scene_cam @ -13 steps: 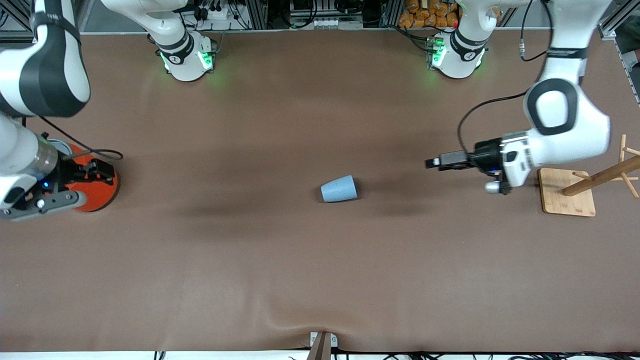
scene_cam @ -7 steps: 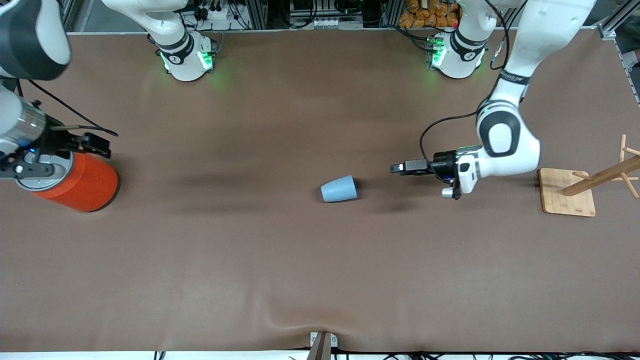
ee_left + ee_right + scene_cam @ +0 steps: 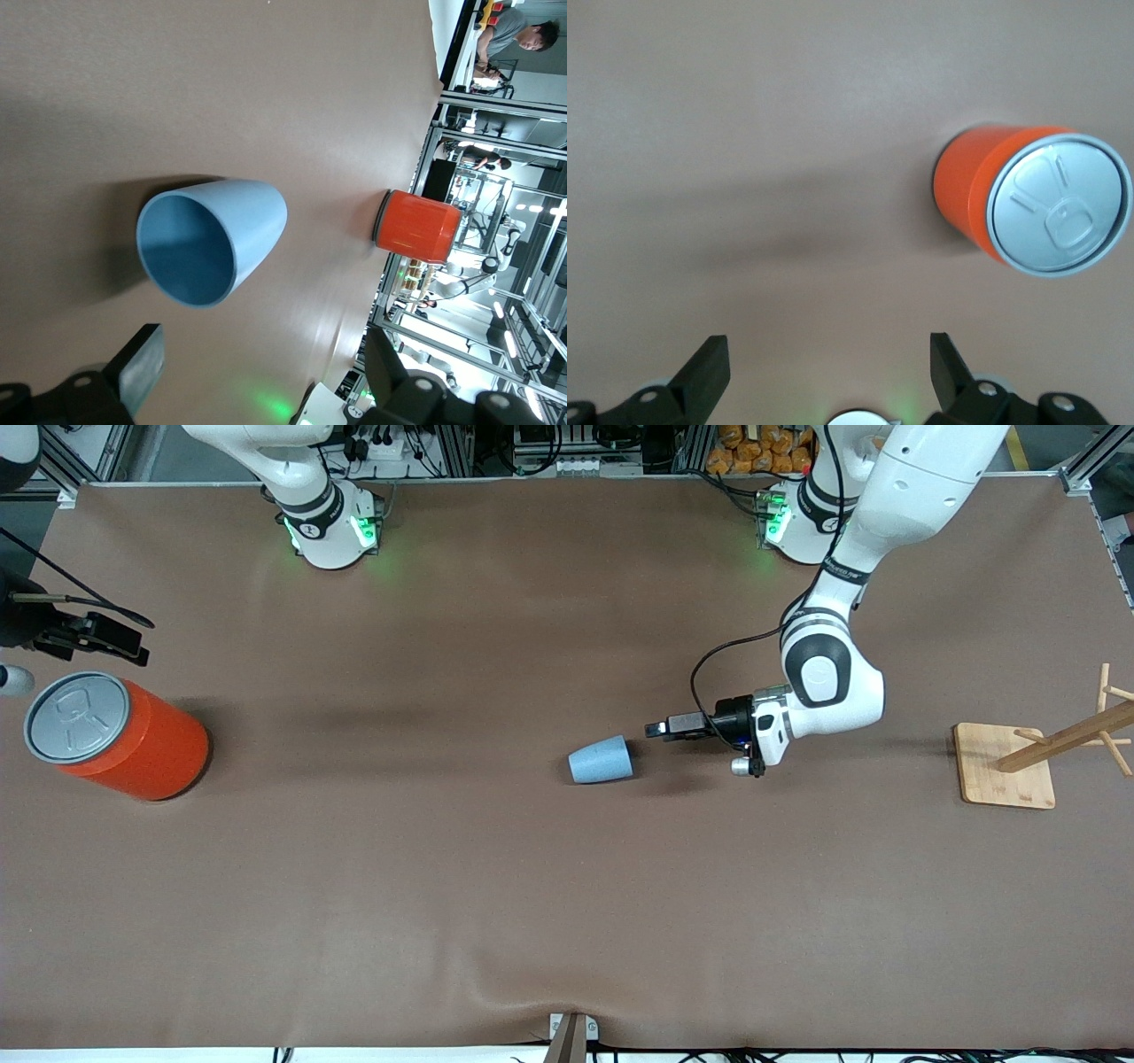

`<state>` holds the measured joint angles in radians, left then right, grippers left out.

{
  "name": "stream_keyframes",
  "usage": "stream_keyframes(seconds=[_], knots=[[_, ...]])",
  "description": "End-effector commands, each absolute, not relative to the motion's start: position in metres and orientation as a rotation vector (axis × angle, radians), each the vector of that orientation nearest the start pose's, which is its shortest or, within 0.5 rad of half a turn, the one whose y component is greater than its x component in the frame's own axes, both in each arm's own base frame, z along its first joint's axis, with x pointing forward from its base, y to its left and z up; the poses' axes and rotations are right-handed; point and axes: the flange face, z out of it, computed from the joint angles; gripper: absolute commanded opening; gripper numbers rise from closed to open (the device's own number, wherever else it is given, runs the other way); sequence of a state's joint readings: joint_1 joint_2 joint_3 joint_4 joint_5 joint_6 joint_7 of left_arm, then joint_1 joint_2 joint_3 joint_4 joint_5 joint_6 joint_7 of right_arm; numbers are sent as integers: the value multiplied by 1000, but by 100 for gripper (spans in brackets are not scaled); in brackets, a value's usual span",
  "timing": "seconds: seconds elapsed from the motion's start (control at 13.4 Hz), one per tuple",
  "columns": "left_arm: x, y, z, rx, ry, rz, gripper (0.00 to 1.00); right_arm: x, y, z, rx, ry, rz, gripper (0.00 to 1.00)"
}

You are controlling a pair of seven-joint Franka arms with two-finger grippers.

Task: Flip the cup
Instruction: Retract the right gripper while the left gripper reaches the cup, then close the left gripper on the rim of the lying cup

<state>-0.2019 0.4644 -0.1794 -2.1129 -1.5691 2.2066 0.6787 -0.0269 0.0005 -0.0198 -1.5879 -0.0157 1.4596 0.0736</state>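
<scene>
The cup (image 3: 601, 760) lies on its side mid-bench, the left gripper (image 3: 656, 729) at its two o'clock, jaws wide, empty; the right gripper (image 3: 824, 372), near the can (image 3: 115, 737), likewise.

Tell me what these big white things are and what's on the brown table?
They are two robot arms, each ending in two fingers for grabbing. One picture looks down from high across the table. The other two come from little cameras on the arms' wrists.

A small blue cup lies on its side in the middle of the table; the robot should flip it. The left gripper reaches beside the cup's open mouth, fingers open, holding nothing. Its camera looks right into the cup.

The right gripper waits, open and empty, above an orange can at its end of the table. A wooden stand sits at the left arm's end.
</scene>
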Motion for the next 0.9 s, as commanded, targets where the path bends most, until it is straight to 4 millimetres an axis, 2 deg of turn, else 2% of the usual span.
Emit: stream_keyframes(seconds=[0.0, 0.22, 0.45, 0.67, 0.82], knots=[[526, -259, 182, 1977, 261, -133, 100, 540, -22, 619, -3131, 253, 179, 100], [530, -279, 172, 1942, 268, -122, 100, 549, -22, 623, -3102, 256, 83, 100], [528, -291, 164, 1932, 274, -137, 100, 551, -22, 638, -3072, 236, 33, 100], [526, -291, 154, 1933, 278, -145, 100, 551, -16, 638, -3079, 145, 29, 100], [530, -292, 154, 1930, 276, -139, 100, 553, -20, 637, -3037, 144, 27, 100]])
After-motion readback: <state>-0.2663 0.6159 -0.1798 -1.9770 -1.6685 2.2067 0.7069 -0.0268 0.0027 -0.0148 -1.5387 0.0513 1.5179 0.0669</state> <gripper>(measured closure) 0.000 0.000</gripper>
